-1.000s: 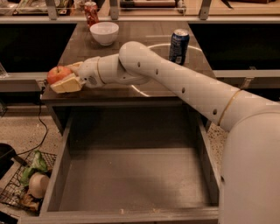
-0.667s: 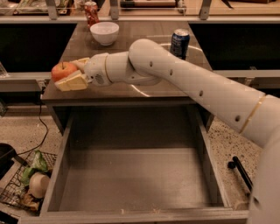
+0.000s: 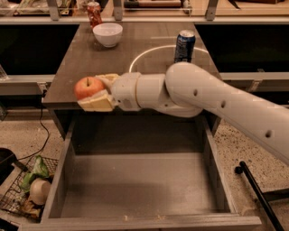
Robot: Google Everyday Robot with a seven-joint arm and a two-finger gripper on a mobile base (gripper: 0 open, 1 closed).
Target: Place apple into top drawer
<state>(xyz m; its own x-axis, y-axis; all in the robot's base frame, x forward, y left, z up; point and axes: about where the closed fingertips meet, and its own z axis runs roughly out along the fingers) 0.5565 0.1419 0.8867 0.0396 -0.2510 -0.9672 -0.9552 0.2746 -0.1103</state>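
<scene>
Apple (image 3: 86,86): pinched in the gripper (image 3: 98,91), shifted right since a second ago, at the counter's (image 3: 149,49) near edge.
Top drawer (image 3: 135,185): open just below.
Meaning: carry progressing; lowering remains.

One apple (image 3: 88,86), clasped in one gripper (image 3: 90,91) above the front edge of one counter (image 3: 67,67). One drawer (image 3: 135,191), open below. One bowl (image 3: 107,34) at the counter's back. Two cans in all: one red can (image 3: 94,13) beside the bowl, one blue can (image 3: 184,46) to the right. One basket (image 3: 12,203) on the floor, left. One arm (image 3: 212,97).
</scene>
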